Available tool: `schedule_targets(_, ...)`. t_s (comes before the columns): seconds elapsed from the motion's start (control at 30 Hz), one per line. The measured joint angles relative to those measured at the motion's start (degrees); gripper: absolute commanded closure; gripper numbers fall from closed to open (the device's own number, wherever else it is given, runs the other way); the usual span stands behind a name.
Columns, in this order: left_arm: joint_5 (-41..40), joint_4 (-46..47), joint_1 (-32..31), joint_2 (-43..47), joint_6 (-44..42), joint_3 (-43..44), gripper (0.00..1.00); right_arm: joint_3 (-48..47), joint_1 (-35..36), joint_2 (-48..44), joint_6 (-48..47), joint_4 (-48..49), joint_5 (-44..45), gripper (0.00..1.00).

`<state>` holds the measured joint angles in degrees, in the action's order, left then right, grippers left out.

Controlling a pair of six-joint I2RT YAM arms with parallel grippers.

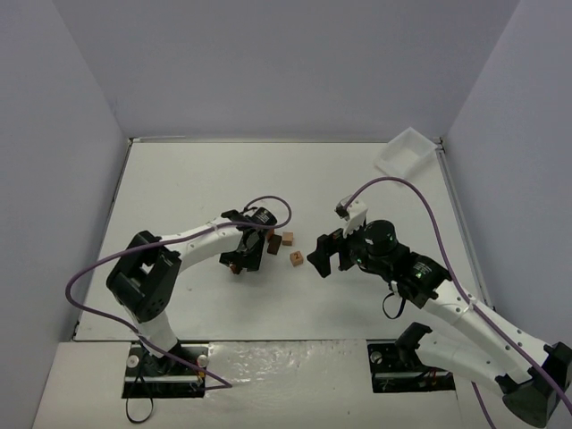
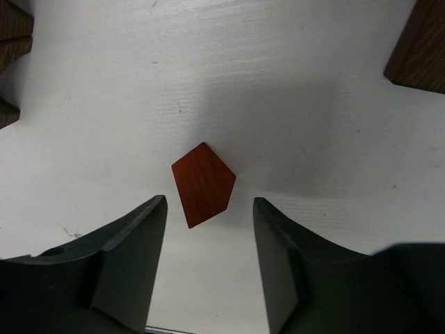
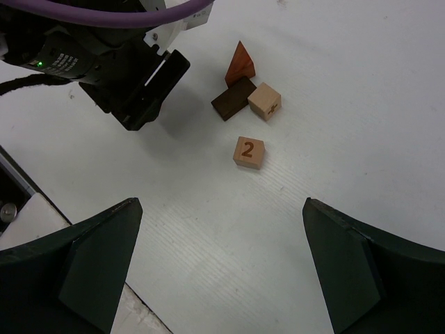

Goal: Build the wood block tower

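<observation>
Where the left hand [image 2: 208,200] gapes, a red-brown block [image 2: 203,182] lies untouched.

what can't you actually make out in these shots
- Left wrist view: the top-left dark block and the top-right dark block are cut off by the frame edges, so their full shapes cannot be told.
- Top view: the digit on the numbered cube is too small to read.
- Right wrist view: the mark on the other pale cube is small and slanted, so it is unreadable.
</observation>
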<state>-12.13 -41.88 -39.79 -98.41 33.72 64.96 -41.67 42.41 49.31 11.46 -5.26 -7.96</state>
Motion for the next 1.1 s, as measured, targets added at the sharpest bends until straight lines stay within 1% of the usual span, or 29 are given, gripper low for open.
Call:
schedule_targets(0.03,0.01,0.21,-0.11,0.05,-0.38,-0.01,0.39,0.00,0.00,0.04,0.00,-0.08,0.01,0.02)
schedule_targets(0.13,-0.15,0.58,-0.13,0.85,-0.20,-0.18,0.36,0.00,0.00,0.18,0.00,-0.17,0.01,0.02)
schedule_targets(0.27,-0.44,0.85,-0.13,5.31,4.45,-1.77,0.33,0.00,0.00,0.60,-0.02,-0.23,0.01,0.02)
schedule_targets(0.37,-1.29,1.02,-0.13,11.47,12.97,-3.91,0.32,0.00,0.00,0.73,0.00,-0.31,0.01,0.01)
schedule_targets(0.43,-1.73,0.96,-0.18,15.26,20.28,-5.63,0.32,0.00,-0.02,0.80,-0.01,-0.35,0.02,0.02)
schedule_targets(0.53,-2.50,0.83,-0.24,18.42,29.40,-8.34,0.32,0.00,-0.05,0.89,0.00,-0.39,0.01,0.02)
schedule_targets(0.67,-3.18,0.54,-0.24,17.73,37.68,-10.60,0.32,0.00,-0.07,0.89,0.00,-0.42,0.03,0.02)
schedule_targets(0.77,-3.45,0.55,-0.28,16.09,40.99,-10.92,0.32,0.00,-0.07,0.89,0.00,-0.46,0.03,0.02)
schedule_targets(0.87,-3.98,0.82,-0.28,14.66,42.95,-10.92,0.33,0.00,-0.07,0.83,0.00,-0.61,0.02,0.02)
schedule_targets(0.97,-4.38,1.11,-0.26,13.44,43.94,-10.90,0.38,0.00,-0.07,0.82,0.00,-0.63,0.03,0.01)
schedule_targets(1.1,-4.40,1.41,0.38,11.17,44.45,-10.40,0.42,0.00,-0.07,0.79,0.00,-0.66,0.03,0.01)
